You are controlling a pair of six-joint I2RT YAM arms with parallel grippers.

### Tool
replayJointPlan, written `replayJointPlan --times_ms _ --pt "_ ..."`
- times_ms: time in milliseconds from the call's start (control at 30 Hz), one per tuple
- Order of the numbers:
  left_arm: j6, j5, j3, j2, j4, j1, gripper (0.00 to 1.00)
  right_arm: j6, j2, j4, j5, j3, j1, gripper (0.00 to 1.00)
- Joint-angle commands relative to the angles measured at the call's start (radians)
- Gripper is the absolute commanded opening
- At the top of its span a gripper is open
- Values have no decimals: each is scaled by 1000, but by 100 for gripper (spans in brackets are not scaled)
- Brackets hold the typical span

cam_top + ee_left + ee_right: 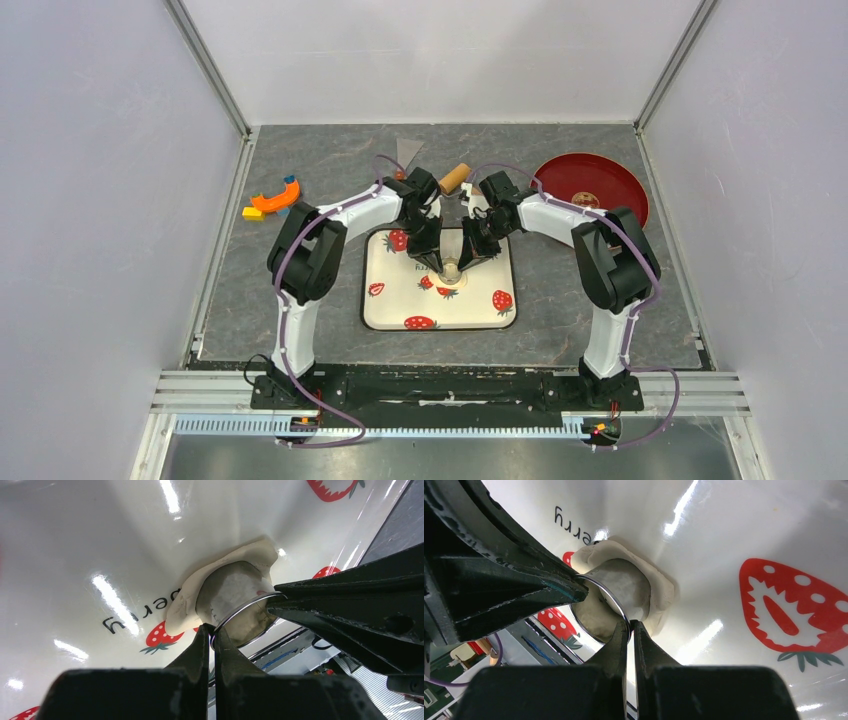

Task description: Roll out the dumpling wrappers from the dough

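Top external — grey table (570,300), pale walls (440,50)

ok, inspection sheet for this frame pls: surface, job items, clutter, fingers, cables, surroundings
Surface: grey table, strawberry-print tray at centre.
Job's things: flattened dough on the tray, metal ring cutter pressed onto it; wooden roller lying beyond the tray.
Clutter: red plate far right; orange toy pieces far left; grey triangular piece at the back.
Grippers: left gripper and right gripper, fingers of each shut on the cutter's rim.
Cables: purple cables run along both arms.
Surroundings: pale enclosure walls; nothing else seen.
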Motion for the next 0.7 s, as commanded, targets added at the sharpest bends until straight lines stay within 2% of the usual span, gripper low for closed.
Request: replayJointPlan --times_ms 0,367,667 --pt "78 -222 -57 142 -77 -30 2 -132 190 -126 330 -121 39 0" --pt "96 -248 -1 168 -122 -35 2 -144 221 -129 323 -93 39 0" --pt "103 -252 18 177 -134 -42 2 -166 179 -106 333 -97 39 0"
